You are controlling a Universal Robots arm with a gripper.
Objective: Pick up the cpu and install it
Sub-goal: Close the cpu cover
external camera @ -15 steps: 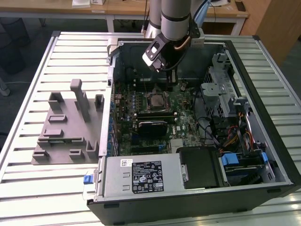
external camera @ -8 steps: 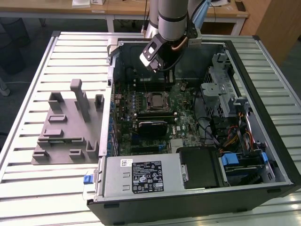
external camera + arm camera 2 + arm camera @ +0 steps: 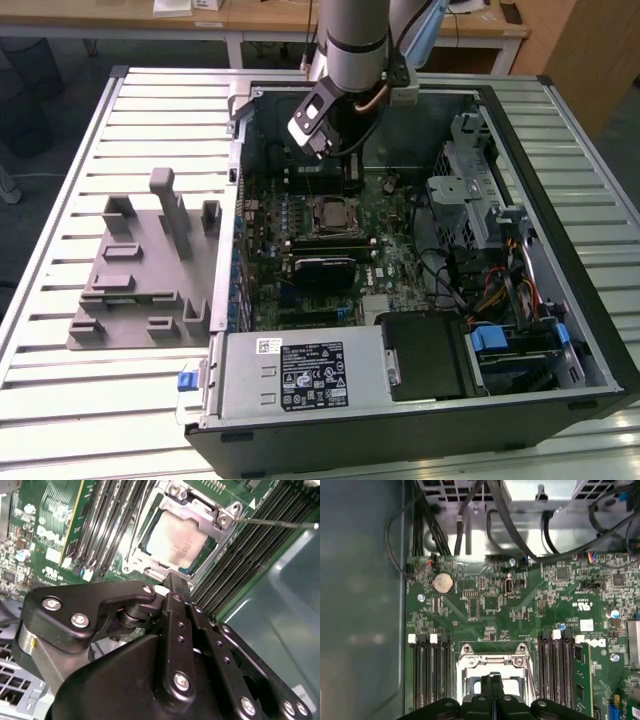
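One cpu (image 3: 177,542) lying in socket (image 3: 200,515) | socket inside computer case (image 3: 420,440) | fingers (image 3: 176,586) closed together, holding nothing, just above

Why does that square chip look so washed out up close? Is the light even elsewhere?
Second wrist view: light glares off the cpu, washing it pale; the hand in front is dark. First wrist view: soft reflections on the case wall. Exterior view: the motherboard is dimmer than the table.
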